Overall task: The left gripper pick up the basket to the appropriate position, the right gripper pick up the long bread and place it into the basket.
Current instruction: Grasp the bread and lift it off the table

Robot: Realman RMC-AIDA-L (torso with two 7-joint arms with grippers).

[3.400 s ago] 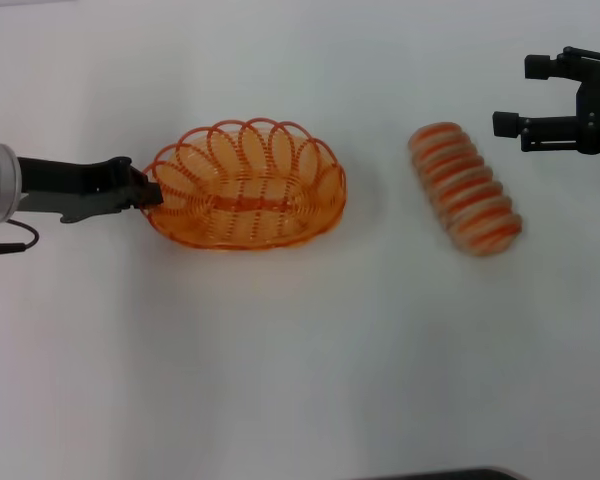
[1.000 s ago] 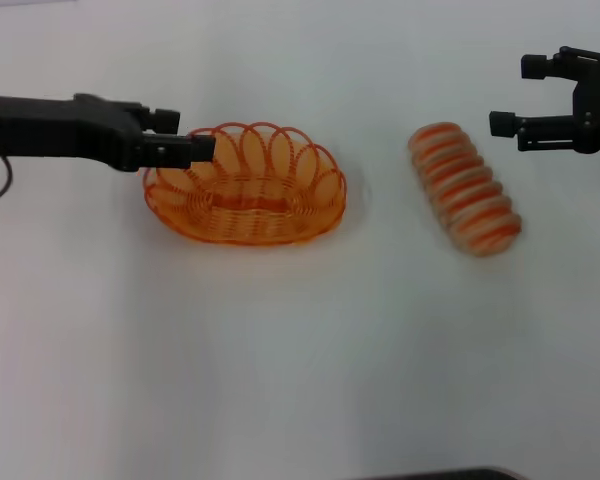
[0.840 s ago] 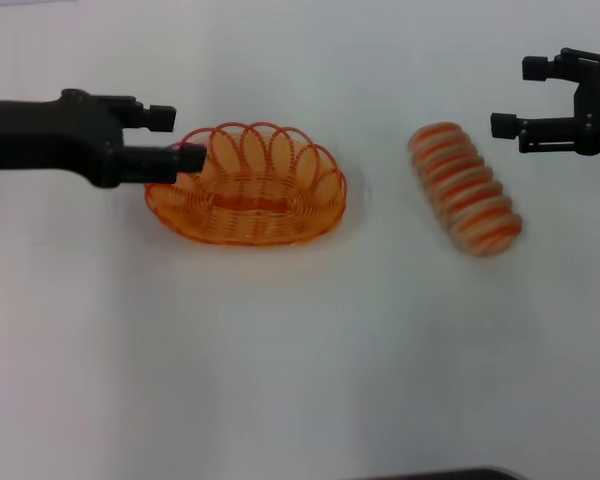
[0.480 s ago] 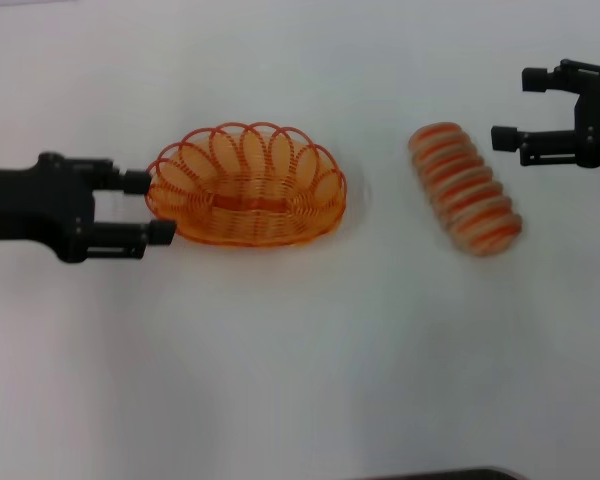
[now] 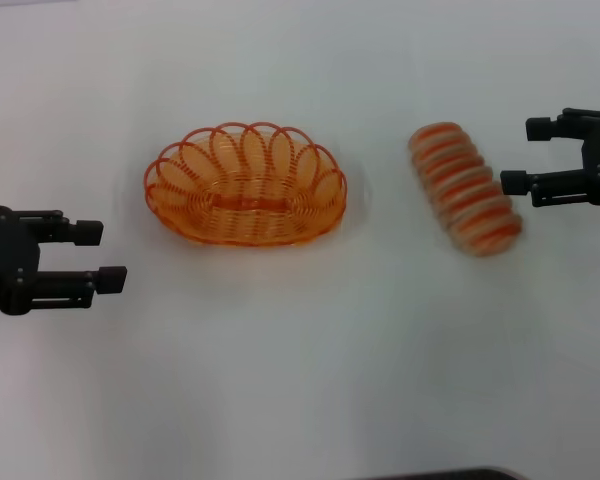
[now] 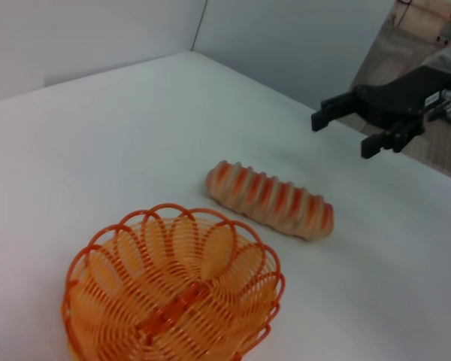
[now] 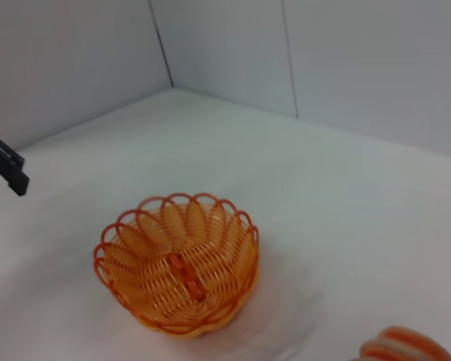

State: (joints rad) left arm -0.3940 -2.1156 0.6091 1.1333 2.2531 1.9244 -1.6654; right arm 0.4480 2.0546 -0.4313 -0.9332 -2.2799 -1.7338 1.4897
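Observation:
The orange wire basket (image 5: 242,226) stands empty on the white table, left of centre. The long striped bread (image 5: 466,188) lies to its right, clear of it. My left gripper (image 5: 102,255) is open and empty, to the near left of the basket and apart from it. My right gripper (image 5: 523,155) is open and empty, just right of the bread and not touching it. The left wrist view shows the basket (image 6: 173,301), the bread (image 6: 269,199) and the right gripper (image 6: 344,133) beyond. The right wrist view shows the basket (image 7: 177,274) and one end of the bread (image 7: 402,347).
The white table (image 5: 310,370) stretches bare in front of the basket and bread. Grey walls (image 7: 346,60) rise behind the table's far edge. A dark edge (image 5: 450,474) shows at the very front.
My left gripper left the basket's left rim, passed over it, then drew back to the near left, open. My right gripper came nearer, level with the bread. The basket stayed put.

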